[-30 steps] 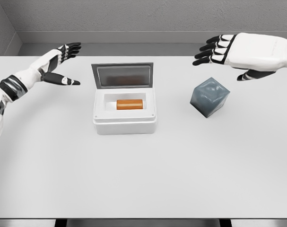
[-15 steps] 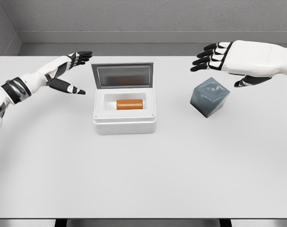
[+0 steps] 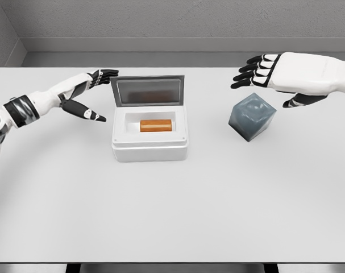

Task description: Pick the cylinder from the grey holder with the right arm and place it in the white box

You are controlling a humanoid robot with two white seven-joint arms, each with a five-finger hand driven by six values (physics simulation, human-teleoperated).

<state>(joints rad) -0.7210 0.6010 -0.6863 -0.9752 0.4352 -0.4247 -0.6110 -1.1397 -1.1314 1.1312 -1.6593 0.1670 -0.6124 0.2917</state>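
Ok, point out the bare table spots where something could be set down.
The widest bare stretch is the near half of the table, in front of the white box. The gap between the box and the grey holder is also bare. Crowded: beside the box's left, where the left hand hovers, and over the holder, under the right hand.

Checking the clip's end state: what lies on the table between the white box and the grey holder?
Nothing. In the head view, only bare table separates the white box from the grey holder.
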